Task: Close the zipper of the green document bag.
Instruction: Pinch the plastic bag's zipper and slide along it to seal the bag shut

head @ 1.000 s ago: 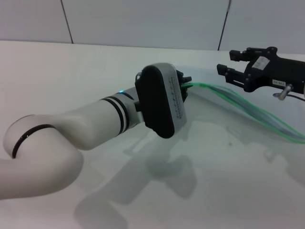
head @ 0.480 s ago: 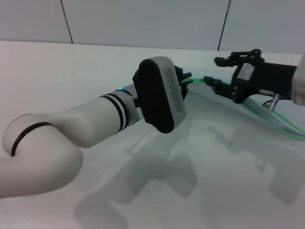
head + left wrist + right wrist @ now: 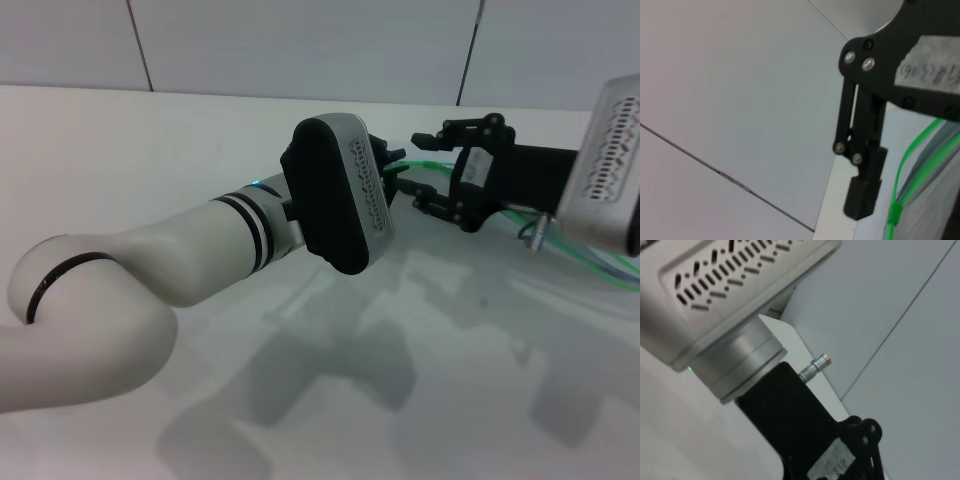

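The green document bag [image 3: 605, 262] lies at the right of the white table, its near end lifted. Its zipper [image 3: 410, 166] is a thin bright green strip running left into my left gripper [image 3: 387, 168], which sits mostly behind its own wrist housing and is shut on the bag's end. My right gripper [image 3: 428, 166] is open, one finger above the strip and one below, close to the left gripper. In the left wrist view the zipper [image 3: 912, 155] passes beside a black finger [image 3: 865, 165] of the right gripper, with a small green lump [image 3: 894, 214] on the strip.
The white table [image 3: 150, 150] runs back to a panelled grey wall [image 3: 300, 40]. My left arm [image 3: 150, 270] crosses the table's middle. The right wrist view shows only the left arm's wrist housing [image 3: 730, 295] and black gripper base [image 3: 790, 420].
My right gripper has moved left along the green strip and now straddles it just beside the left gripper. The left arm has barely shifted.
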Motion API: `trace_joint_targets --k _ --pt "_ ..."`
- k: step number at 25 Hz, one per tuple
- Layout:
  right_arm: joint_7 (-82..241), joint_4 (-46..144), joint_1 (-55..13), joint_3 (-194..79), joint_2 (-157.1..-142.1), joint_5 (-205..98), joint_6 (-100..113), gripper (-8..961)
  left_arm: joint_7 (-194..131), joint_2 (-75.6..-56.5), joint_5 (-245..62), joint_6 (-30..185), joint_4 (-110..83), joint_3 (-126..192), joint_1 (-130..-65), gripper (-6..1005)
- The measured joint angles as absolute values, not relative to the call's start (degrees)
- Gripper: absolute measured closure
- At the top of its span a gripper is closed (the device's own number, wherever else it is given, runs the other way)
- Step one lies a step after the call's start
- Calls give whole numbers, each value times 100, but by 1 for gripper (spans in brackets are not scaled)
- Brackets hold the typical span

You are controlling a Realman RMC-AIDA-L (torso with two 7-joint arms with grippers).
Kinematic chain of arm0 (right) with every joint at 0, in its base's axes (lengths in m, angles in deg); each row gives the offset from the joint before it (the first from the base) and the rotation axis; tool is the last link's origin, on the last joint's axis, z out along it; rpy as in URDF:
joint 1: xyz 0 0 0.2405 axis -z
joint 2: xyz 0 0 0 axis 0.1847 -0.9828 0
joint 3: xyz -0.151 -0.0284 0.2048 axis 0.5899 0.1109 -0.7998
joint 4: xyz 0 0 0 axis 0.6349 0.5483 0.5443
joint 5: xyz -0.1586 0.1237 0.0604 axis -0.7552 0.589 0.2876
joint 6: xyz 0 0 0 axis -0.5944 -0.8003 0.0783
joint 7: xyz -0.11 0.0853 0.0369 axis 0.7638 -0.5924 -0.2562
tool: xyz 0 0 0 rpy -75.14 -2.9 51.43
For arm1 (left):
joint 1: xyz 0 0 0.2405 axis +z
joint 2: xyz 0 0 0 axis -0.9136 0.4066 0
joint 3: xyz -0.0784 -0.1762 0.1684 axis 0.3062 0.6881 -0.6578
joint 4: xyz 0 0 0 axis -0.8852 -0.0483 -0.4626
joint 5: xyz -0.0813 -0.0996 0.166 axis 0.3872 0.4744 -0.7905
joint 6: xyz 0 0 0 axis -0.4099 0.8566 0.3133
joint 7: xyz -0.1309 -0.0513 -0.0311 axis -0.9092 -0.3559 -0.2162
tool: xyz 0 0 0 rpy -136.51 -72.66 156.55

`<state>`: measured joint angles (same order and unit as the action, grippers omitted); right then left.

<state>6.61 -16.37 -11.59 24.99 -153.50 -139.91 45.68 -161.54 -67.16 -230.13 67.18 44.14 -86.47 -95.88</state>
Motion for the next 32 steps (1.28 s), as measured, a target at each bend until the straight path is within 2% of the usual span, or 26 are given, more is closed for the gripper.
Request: trace_joint_targets --k 12,23,32 --pt "835 -1363 -1292 2937 -15325 -13996 3801 481 -16154 -6715 -23012 6723 4482 -8647 -9590 890" --pt "814 -1307 -1284 2852 -15325 -13984 3779 672 -16106 -6717 -23012 6723 4485 -8649 -9567 882" --pt "794 -1156 -1298 2849 -15325 -13999 3641 744 -16101 -6724 -23017 6715 4485 -8666 -9550 875"
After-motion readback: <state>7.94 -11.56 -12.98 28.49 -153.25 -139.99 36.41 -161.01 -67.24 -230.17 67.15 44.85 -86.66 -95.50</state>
